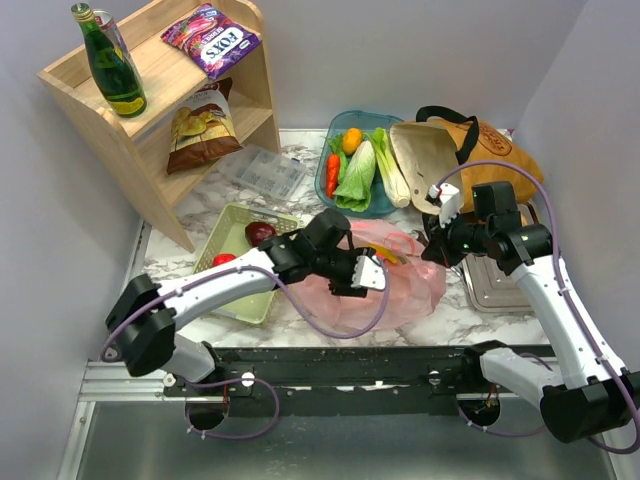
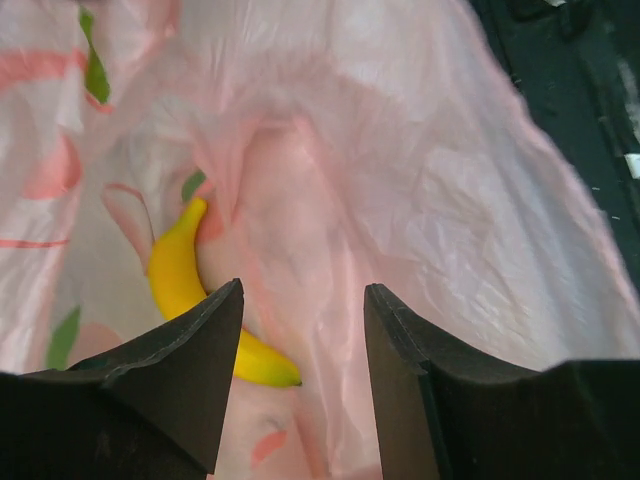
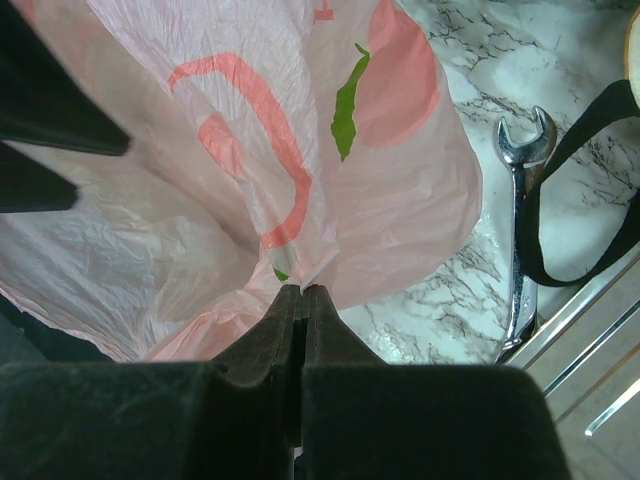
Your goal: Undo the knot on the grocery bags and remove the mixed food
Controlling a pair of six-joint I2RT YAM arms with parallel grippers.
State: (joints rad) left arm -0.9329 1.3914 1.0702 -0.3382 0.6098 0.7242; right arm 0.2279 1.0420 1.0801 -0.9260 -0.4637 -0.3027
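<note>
The thin pink plastic bag [image 1: 400, 290] lies crumpled at the table's middle; no tied knot shows on it. My left gripper [image 1: 366, 272] is open and empty over the bag [image 2: 420, 200]. A yellow banana [image 2: 178, 280] lies uncovered inside the open bag by the left finger [image 2: 190, 370]. My right gripper [image 1: 437, 246] is shut on a fold of the bag's edge [image 3: 330, 180]. The mustard tote [image 1: 495, 150] lies at the back right. Leafy greens [image 1: 358, 175], a carrot-like piece [image 1: 332, 172] and a small orange [image 1: 351, 139] lie in a blue tray [image 1: 327, 150].
A green basket [image 1: 232, 290] on the left holds a dark red fruit [image 1: 260, 232] and a bright red fruit [image 1: 224, 259]. A wooden shelf [image 1: 150, 120] stands at the back left. A metal tray [image 1: 500, 290], a wrench [image 3: 520, 240] and a black strap [image 3: 575, 160] lie on the right.
</note>
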